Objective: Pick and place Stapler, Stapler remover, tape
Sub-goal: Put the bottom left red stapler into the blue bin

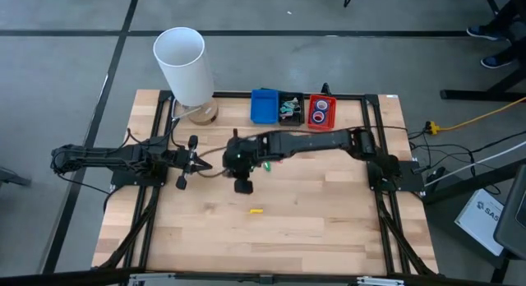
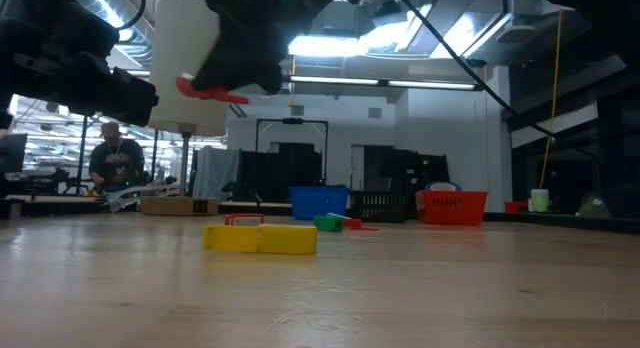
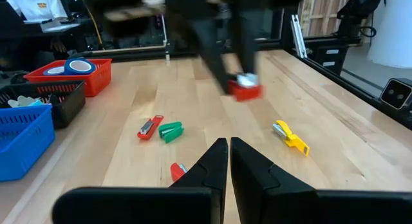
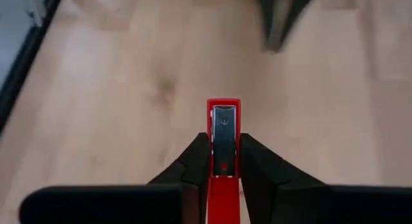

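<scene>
My right gripper [image 1: 243,177] hangs over the middle of the table, shut on a red stapler [image 4: 223,137], which also shows in the low view [image 2: 212,89] and the left wrist view [image 3: 244,90]. My left gripper [image 1: 201,164] is shut and empty, just left of it, with its fingers showing in its own wrist view [image 3: 229,158]. A yellow stapler [image 1: 257,210] lies flat on the table nearer the front edge. Another red stapler [image 3: 150,127], a green piece [image 3: 170,131] and a small red piece [image 3: 177,170] lie on the wood. Two blue tape rolls [image 1: 321,113] lie in the red bin. The pink and yellow rolls are out of view. My right gripper pinches the red stapler's two long sides [image 4: 224,161] between its two fingers. The fingers [image 3: 215,50] come from above, pointing down. The stapler's silver-topped end [image 4: 223,118] sticks out past the fingertips. It hangs roughly level, lifted clear of the table.
A blue bin [image 1: 265,105], a black bin [image 1: 289,108] with pale claw-like pieces and a red bin [image 1: 321,100] stand in a row at the far edge. A tall white cylinder [image 1: 184,64] stands at the far left. Bare wood lies toward the near edge.
</scene>
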